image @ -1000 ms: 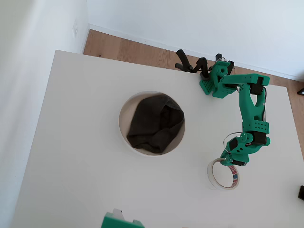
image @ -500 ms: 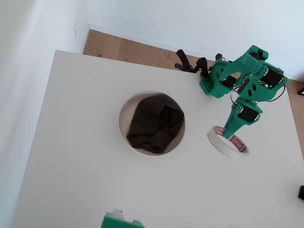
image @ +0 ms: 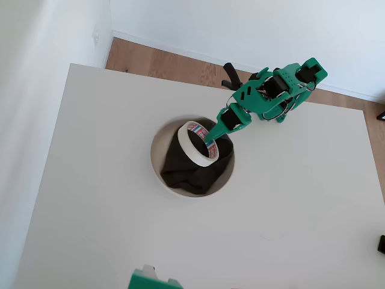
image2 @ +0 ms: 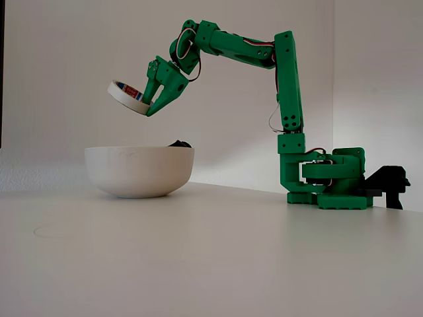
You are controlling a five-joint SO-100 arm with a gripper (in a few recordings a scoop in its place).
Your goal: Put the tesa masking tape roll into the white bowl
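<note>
The tesa masking tape roll [image: 197, 142] [image2: 127, 96] is a cream-white ring with red and blue print inside its core. It hangs tilted in the air above the white bowl [image: 157, 164] [image2: 139, 170], well clear of the rim in the fixed view. My green gripper [image: 212, 138] [image2: 149, 105] is shut on the roll's right side, reaching in from the arm's base at the far right of the table. In the overhead view a dark grey-black cloth [image: 194, 167] lies inside the bowl, and the roll sits over its upper right part.
The arm's green base [image2: 325, 178] stands at the table's far edge, with a black clamp [image: 231, 77] beside it. A green block [image: 151, 280] pokes in at the bottom edge of the overhead view. Wooden floor and a white wall lie beyond the table.
The gripper lifted the tape roll off the table at the right and swung it left and up, so it now hangs over the bowl.
</note>
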